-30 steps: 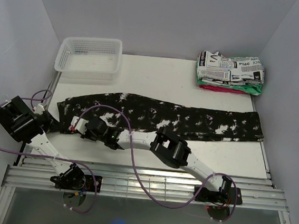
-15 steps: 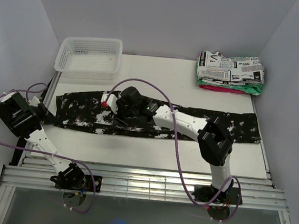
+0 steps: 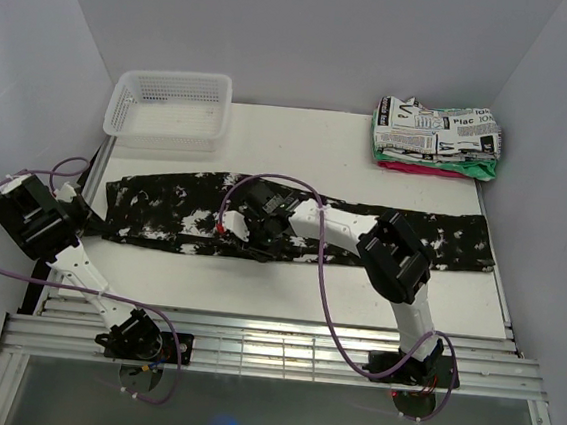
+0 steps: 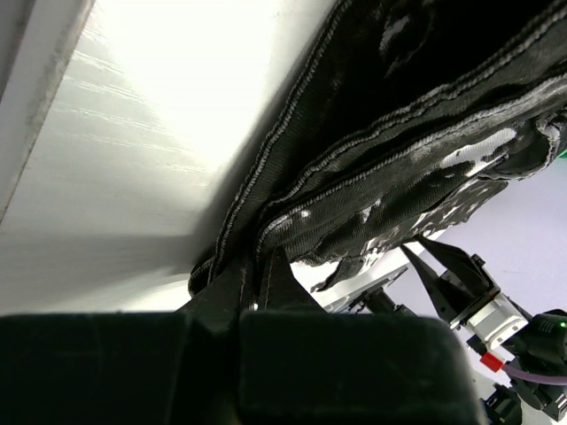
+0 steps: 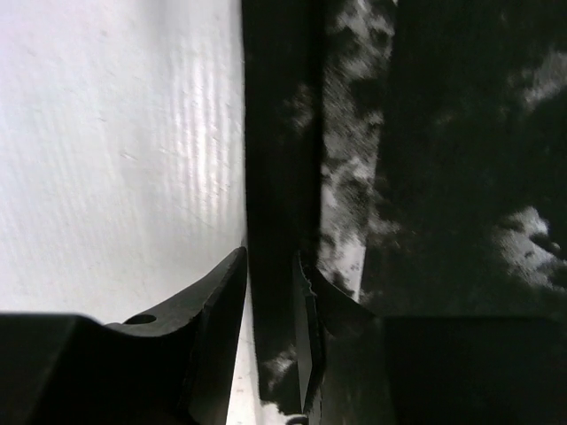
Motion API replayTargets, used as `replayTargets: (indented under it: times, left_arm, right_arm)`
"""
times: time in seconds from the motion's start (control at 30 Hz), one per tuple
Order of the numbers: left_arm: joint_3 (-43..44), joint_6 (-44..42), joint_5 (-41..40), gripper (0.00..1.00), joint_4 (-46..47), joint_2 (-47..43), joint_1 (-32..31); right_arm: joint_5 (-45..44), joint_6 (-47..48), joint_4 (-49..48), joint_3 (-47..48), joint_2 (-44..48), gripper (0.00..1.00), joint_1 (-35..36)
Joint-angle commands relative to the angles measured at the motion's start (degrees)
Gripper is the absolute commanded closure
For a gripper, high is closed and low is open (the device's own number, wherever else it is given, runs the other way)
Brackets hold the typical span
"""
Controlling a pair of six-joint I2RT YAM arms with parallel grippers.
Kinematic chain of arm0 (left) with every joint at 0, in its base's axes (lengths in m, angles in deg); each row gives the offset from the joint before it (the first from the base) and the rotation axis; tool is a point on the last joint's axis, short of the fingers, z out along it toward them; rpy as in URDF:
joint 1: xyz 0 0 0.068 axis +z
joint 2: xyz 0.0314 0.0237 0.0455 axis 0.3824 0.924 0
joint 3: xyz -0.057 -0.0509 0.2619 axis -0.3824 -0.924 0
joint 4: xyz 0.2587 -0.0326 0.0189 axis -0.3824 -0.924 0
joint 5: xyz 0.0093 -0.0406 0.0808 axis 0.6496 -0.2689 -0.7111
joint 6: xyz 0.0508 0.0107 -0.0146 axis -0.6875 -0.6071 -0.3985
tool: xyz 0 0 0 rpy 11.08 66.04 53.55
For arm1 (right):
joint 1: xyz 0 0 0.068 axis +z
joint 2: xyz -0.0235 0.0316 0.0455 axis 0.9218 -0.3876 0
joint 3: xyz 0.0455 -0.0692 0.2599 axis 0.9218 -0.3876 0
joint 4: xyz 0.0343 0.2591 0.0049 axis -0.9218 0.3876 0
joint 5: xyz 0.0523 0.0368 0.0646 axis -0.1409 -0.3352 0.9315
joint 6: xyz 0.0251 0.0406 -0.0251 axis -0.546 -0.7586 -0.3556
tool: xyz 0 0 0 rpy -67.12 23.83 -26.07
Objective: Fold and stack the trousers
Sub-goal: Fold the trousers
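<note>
Top external: both arms reach in from the near edge of the white table [image 3: 300, 144], and everything sits on that one surface

Trousers: the black trousers [image 3: 164, 206] with white splotches lie stretched in one long band across the middle of the table. The left end is by the left edge and the right end is close to the right edge. The left wrist view shows doubled stitched edges, so there's more than one layer there

Left gripper: the left gripper [image 3: 90, 218] is parked at the left end of the band. Its own cam shows the fingers [image 4: 283, 288] squeezed together on the stitched edge, with the fabric pinched right between them and running up and away over the table

Right gripper: the right gripper [image 3: 234, 230] is down on the near edge of the band, a bit left of the middle, with the arm lying over the fabric from the right. Its cam shows the two fingers [image 5: 221, 297] partly open with a dark fold of that edge running between them, so it isn't clamped on it yet. Bare table is just to the left

Basket: a white mesh basket [image 3: 166, 140] sits at the back left, just behind the left end of the trousers

Stack: a newspaper-print garment [image 3: 437, 127] lies on top of a red cloth [image 3: 403, 167] and a green cloth [image 3: 480, 170] at the back right, with a strip of bare table between the stack and the trousers
</note>
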Motion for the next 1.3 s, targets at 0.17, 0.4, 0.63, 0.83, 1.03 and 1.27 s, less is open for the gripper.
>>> replayTargets:
  times: [0.17, 0.4, 0.63, 0.83, 1.03, 1.27]
  left_arm:
    - [-0.7, -3.3, -6.3, 1.0, 10.9, 1.0, -0.7]
    - [0.2, -3.6, -6.2, 1.0, 10.2, 1.4, -0.7]
    - [-0.2, -3.9, -6.2, 1.0, 10.1, 1.3, -0.8]
    - [-0.2, -4.1, -6.2, 1.0, 10.0, 1.4, -0.8]
    - [-0.6, -4.1, -6.1, 1.0, 9.9, 1.6, -0.8]
    - [-0.8, -3.9, -5.7, 1.0, 10.0, 1.6, -0.8]
  right_arm:
    - [-5.3, 2.9, -1.7, -2.0, 1.2, 0.69, -1.1]
    - [-4.0, 3.8, -1.7, -1.8, 5.7, 0.7, -2.4]
    - [1.6, 3.6, -1.4, 0.2, 6.8, 0.67, -3.3]
    - [3.1, 4.2, 0.5, 1.6, 5.1, 0.64, -3.6]
    - [1.2, 4.5, -1.4, -0.1, 4.9, 0.63, -3.6]
    - [-4.7, 6.1, -6.7, -2.9, 3.2, 0.64, -3.5]
